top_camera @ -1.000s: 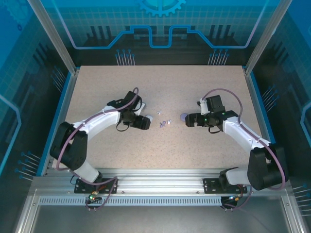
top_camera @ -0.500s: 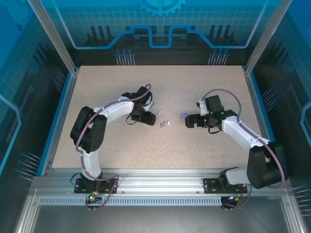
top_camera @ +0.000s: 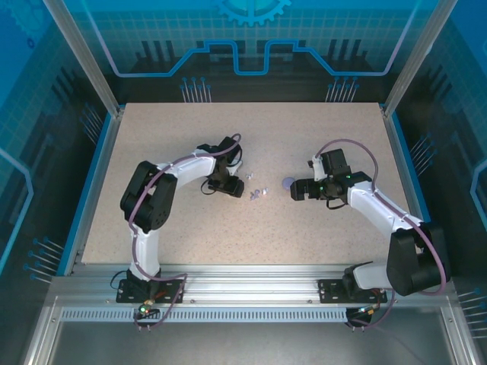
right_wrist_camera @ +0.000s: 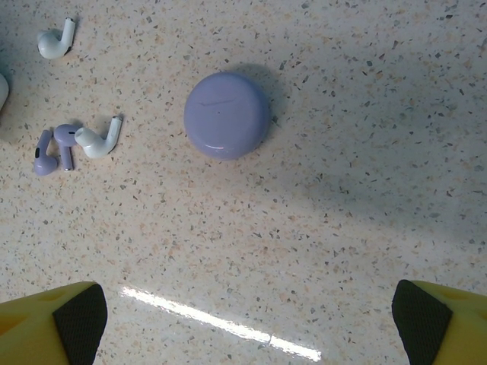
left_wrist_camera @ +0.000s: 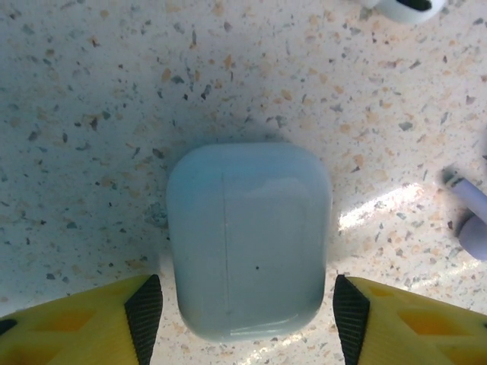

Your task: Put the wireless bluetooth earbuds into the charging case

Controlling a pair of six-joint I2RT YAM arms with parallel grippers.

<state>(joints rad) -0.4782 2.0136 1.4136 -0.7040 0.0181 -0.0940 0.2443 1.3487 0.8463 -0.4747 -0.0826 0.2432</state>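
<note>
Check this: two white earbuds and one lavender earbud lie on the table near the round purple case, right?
No. The right wrist view shows two lavender earbuds, not one; the two white earbuds and the round purple case are as you said.

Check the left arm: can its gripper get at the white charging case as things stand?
Probably yes. The left gripper straddles the white charging case, a pad on either side with a small gap each, and nothing lies between them. The lavender earbud lies clear to one side.
</note>
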